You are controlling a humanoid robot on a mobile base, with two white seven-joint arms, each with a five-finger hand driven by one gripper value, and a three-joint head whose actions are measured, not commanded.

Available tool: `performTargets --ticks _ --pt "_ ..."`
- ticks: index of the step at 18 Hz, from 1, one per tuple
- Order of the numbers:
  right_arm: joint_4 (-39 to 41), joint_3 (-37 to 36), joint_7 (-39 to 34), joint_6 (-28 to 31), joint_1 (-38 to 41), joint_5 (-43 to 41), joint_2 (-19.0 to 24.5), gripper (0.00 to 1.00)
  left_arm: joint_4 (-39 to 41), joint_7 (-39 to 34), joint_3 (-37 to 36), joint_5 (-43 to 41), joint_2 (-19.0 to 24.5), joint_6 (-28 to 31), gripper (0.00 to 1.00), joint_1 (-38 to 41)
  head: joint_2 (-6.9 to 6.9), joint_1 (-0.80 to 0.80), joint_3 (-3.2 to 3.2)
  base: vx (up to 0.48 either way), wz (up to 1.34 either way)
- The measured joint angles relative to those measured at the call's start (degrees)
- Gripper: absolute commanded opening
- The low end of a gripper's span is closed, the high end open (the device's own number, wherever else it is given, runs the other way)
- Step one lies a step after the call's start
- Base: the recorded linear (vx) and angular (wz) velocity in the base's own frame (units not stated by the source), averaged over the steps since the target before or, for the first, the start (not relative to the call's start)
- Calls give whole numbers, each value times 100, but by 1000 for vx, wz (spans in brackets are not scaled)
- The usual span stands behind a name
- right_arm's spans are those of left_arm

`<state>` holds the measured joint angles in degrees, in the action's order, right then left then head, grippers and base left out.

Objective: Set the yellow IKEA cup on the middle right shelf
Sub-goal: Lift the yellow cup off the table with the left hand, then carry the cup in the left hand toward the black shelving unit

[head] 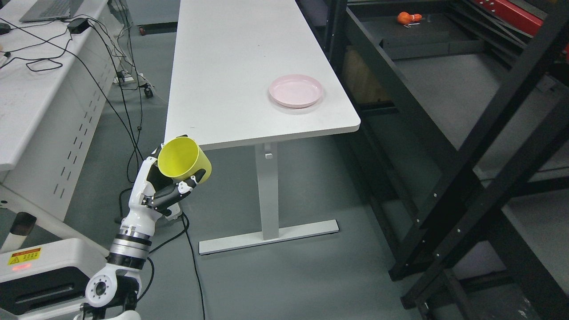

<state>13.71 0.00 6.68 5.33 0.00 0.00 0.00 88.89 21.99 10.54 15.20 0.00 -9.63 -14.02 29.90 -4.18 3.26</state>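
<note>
The left arm rises from the lower left corner of the head view, its white and silver wrist angled up and slightly to the right, so that the left hand (166, 189) sits below and just off the near left corner of the white table (231, 66). The fingers (189, 184) are curled closed around the yellow cup (184, 160), dark jointed digits wrapping its lower wall from beneath while the palm backs it on the left. The cup is carried in the air, not resting on anything, and it overlaps the table's near edge in the picture close to that left corner; whether it touches the edge cannot be told.

The cup is plain bright yellow, smooth-walled and round, tilted so its open mouth faces up and to the left toward the camera, showing an empty interior. No handle can be seen from this angle.

On the table, near the near right corner, lies a shallow pink plate (296, 90), well apart from the cup. To the right stands a black metal shelf rack (449, 178) with grey shelf boards; a small orange object (409, 18) lies on a board at its far end. A second white desk (31, 89) with trailing black cables (111, 98) fills the upper left.
</note>
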Motion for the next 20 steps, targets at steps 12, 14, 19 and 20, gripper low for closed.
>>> performTargets --ticks 12,14,19,20 --pt "0 0 5 0 2 0 0 99 30 -9 -207 0 0 -10 2 -4 0 0 0 -219 -754" --pt "0 0 5 0 2 0 0 99 30 -9 -233 0 0 -10 2 -4 0 0 0 -89 -909" --pt "0 0 6 0 5 0 0 99 42 -5 -499 0 0 -166 2 -3 -1 0 0 -26 -887" --pt "0 0 6 0 4 0 0 99 49 -5 -561 0 0 -196 2 -3 -1 0 0 12 -550"
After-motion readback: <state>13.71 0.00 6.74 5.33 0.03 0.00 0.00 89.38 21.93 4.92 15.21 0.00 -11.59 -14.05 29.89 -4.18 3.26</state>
